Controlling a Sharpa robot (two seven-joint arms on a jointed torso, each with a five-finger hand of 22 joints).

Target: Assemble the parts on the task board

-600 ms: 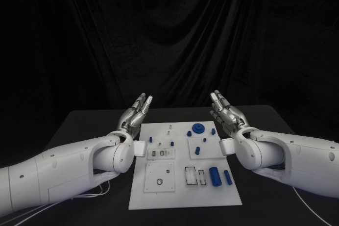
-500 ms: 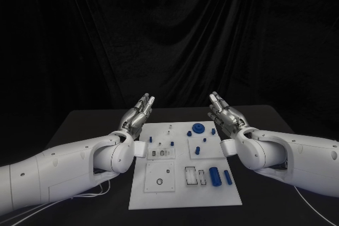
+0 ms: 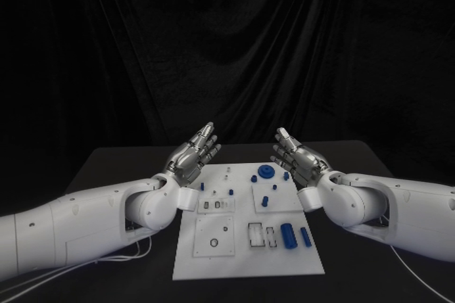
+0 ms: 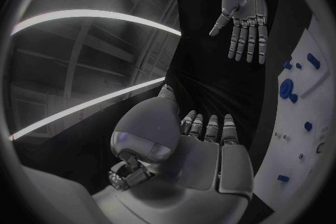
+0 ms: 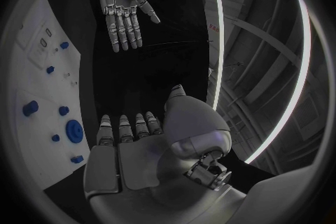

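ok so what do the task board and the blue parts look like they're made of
Task board: probably rigid plastic, matt white, flat with crisp cut-out slots. Blue parts: likely moulded or printed plastic, uniform colour with a soft sheen. The frames cannot confirm either.

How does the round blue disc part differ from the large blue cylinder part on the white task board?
The round blue disc part sits at the white task board's far end; the large blue cylinder part lies nearer the robot. The disc is flat and circular; the cylinder is elongated, lying lengthwise. Neither is touched by a hand.
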